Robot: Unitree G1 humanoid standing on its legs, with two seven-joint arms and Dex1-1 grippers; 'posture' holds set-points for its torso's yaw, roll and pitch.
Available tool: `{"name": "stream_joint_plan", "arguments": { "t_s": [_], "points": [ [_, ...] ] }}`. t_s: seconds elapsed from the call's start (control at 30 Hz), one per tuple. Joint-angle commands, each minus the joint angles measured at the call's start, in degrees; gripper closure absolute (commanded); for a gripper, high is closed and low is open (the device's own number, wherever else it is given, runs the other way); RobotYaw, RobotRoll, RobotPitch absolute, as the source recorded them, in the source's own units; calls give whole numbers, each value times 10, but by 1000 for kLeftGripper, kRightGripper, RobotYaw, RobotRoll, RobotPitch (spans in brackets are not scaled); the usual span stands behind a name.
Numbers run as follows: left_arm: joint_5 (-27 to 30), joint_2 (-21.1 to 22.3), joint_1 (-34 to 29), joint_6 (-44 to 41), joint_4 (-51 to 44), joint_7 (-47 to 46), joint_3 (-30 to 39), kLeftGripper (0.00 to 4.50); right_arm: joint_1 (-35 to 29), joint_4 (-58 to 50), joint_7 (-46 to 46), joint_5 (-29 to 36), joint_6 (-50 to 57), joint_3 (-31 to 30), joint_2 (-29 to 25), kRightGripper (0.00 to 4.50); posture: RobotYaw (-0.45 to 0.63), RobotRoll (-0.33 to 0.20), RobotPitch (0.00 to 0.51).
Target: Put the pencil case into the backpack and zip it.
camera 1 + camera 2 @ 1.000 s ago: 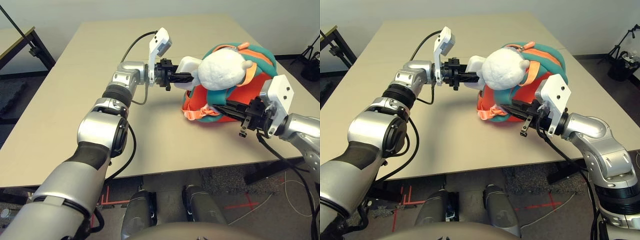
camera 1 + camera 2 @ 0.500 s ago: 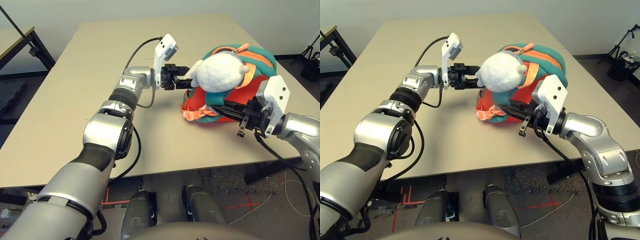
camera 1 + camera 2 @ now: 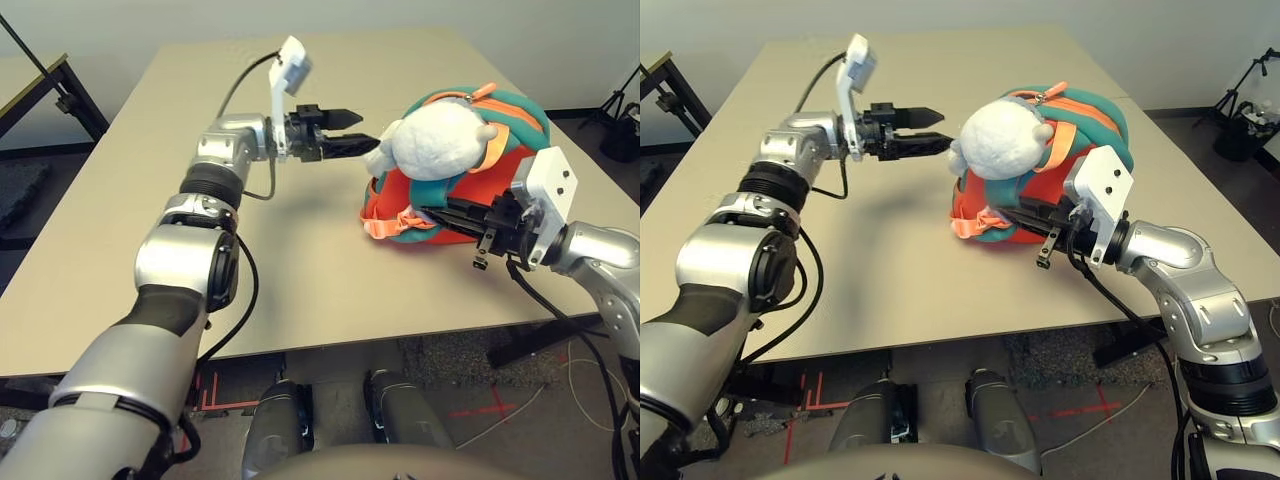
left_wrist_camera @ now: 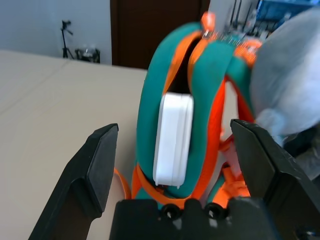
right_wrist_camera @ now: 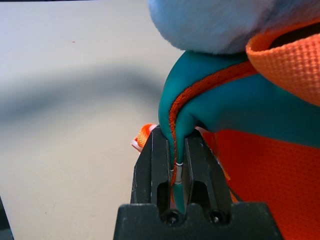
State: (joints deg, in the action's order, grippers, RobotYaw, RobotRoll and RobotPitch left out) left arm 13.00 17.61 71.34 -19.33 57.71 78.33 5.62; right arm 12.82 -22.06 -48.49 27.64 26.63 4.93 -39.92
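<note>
1. The left gripper (image 3: 345, 130) is held wide open and empty, level above the table (image 3: 150, 150), pointing at the backpack (image 3: 480, 190).
2. The pencil case (image 4: 173, 137) is seen straight ahead of its fingers, standing on edge in the backpack's open mouth, clear of both fingers.
3. The right gripper (image 5: 176, 165) is pinched on the backpack's teal edge, below the plush toy (image 3: 440, 140).

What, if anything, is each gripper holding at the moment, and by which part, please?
The right gripper is shut on the backpack, pinching a fold of its teal trim. The left gripper is open and holds nothing; the pencil case sits in the backpack's opening.
</note>
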Motion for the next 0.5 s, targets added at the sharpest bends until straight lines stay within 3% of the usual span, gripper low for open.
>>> {"name": "stream_joint_plan", "arguments": {
  "t_s": [0.03,0.07,0.17,0.5],
  "points": [
    [10,13,-22,-24,-37,10,-6,0,8,3,-18,1,-9,-21,2,4466,-249,0,58],
    [11,15,-27,-22,-44,9,-7,0,9,5,-20,0,-9,-21,2,4466,-249,0,58],
    [11,18,-37,-21,-57,1,-8,620,10,7,-23,0,-9,-21,3,4466,-247,0,59],
    [2,3,-54,-23,-64,-5,-35,4459,9,6,-26,-2,-8,-18,0,4466,-258,0,62]
  ]
}}
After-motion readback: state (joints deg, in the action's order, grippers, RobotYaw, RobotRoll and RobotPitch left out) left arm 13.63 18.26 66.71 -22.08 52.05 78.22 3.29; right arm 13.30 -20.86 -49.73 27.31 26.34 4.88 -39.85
